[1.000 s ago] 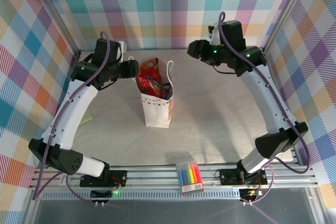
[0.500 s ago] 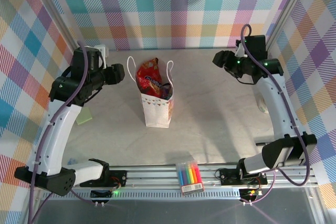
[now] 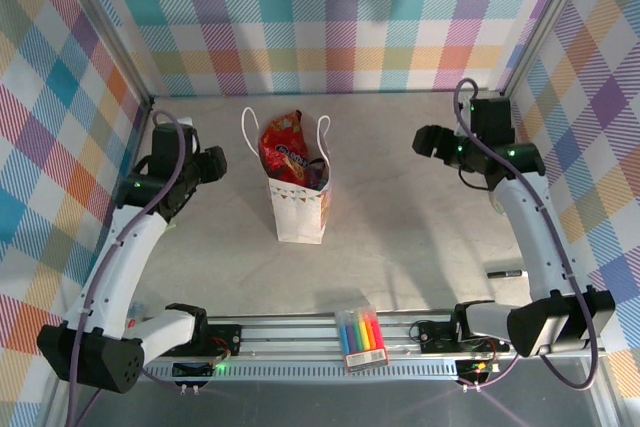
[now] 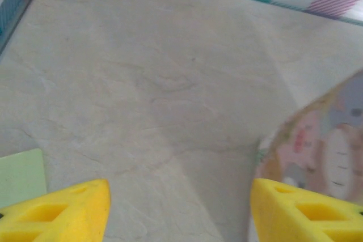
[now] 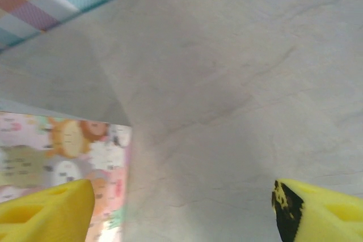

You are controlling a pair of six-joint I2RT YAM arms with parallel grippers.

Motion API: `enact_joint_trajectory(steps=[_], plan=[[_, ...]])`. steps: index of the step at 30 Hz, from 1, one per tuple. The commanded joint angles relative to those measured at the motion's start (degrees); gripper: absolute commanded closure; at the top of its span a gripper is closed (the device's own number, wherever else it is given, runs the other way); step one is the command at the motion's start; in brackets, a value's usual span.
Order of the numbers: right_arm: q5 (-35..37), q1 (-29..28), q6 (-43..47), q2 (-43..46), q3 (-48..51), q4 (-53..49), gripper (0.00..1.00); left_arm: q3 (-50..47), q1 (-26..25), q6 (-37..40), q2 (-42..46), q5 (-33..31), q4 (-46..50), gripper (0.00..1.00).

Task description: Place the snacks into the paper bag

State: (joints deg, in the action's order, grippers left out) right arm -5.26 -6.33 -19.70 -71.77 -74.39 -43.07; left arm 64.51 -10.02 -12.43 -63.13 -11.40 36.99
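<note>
Snacks (image 3: 288, 150) sit packed in the upright paper bag (image 3: 299, 211), mid-table (image 3: 400, 237). Left gripper (image 3: 214, 164) is at the bag's 9 o'clock, right gripper (image 3: 422, 140) at 2 o'clock. Both have fingers wide and empty. Packing looks finished; next probably means parking the arms clear of the handles (image 3: 246, 125).

Pastel plaid walls (image 3: 330, 17), grey stone-look table (image 3: 400, 237)

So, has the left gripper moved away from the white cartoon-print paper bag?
Yes. The left gripper has pulled back leftward and slightly down the top view, away from the white cartoon-print paper bag, which stands where it was.
</note>
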Motion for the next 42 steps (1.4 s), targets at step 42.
enact_joint_trajectory(steps=[42], plan=[[-1.8,8.38,18.53,-14.47,47.58,83.45,0.01,-38.65,8.35,12.83,-25.54,9.73,-80.76,0.0]])
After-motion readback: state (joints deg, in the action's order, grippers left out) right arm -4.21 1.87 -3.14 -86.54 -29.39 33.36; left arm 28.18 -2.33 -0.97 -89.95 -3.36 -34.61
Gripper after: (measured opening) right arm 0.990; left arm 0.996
